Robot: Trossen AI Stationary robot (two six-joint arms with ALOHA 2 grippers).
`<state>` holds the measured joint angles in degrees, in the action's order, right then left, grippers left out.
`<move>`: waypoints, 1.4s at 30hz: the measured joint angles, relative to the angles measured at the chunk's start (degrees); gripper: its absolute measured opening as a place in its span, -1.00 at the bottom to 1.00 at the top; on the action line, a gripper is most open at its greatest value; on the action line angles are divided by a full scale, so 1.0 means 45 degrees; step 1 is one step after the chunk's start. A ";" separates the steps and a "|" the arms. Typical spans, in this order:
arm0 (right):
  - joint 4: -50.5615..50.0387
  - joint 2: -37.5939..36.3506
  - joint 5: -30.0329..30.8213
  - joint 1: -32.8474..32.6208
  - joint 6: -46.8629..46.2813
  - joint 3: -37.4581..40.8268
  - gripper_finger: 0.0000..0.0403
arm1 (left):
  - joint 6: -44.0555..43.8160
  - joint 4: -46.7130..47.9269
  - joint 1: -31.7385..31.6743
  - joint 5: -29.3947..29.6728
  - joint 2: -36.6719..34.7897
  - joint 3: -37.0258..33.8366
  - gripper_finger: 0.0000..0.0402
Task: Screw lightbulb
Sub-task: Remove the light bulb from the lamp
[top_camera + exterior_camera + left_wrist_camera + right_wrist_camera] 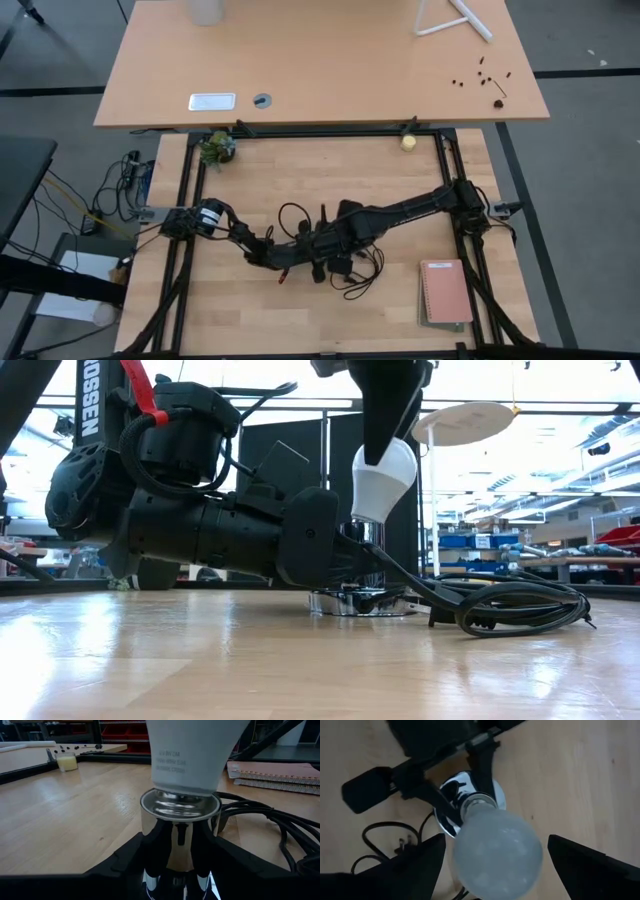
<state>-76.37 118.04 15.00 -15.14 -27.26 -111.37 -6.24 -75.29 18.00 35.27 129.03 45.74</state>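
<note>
The white lightbulb stands with its grey screw base in the mouth of the chrome socket, head up and leaning slightly. The socket's round base rests on the wooden table. My left gripper is shut on the socket's chrome stem at mid-table. My right gripper points down over the bulb, open, one finger on each side of the frosted head with narrow gaps showing. In the high view both grippers meet at mid-table and my right gripper hides the bulb. My left gripper pinches the socket's chrome stem between its two fingers, just below the socket's mouth. The fingers come in level from the table's left. The socket stands upright with its base on the table.
The socket's black cord lies coiled on the table just right of the socket. A pink notebook lies at the near right. A pale-yellow candle in a glass and a small plant sit at the far edge.
</note>
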 joint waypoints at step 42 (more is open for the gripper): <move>0.2127 -0.0005 0.0137 0.0341 0.1820 0.2119 0.22 | 0.0006 -0.0009 -0.0001 -0.0117 0.0000 -0.0005 -0.04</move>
<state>-66.79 118.02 15.62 -13.60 -19.06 -101.84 -6.21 -75.33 18.00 34.74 129.03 45.71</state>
